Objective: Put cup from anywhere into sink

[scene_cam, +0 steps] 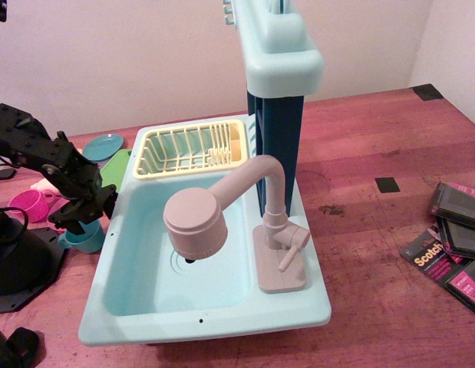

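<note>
The small teal-blue cup [85, 239] is just left of the sink's left rim, low over the table, its handle pointing left. My gripper [89, 217] comes down onto it from the left and its black fingers are still open over the cup's rim, hiding the cup's top. The pale aqua sink [222, 322] fills the middle of the view. Its rectangular basin [145, 280] lies to the right of the cup.
A beige-pink faucet [222, 207] hangs over the basin. A yellow dish rack [192, 149] sits at the sink's back. A magenta-pink cup [30, 204], a teal plate [103, 146] and a green plate [114, 170] lie to the left. Tape packets [452, 245] lie at the right.
</note>
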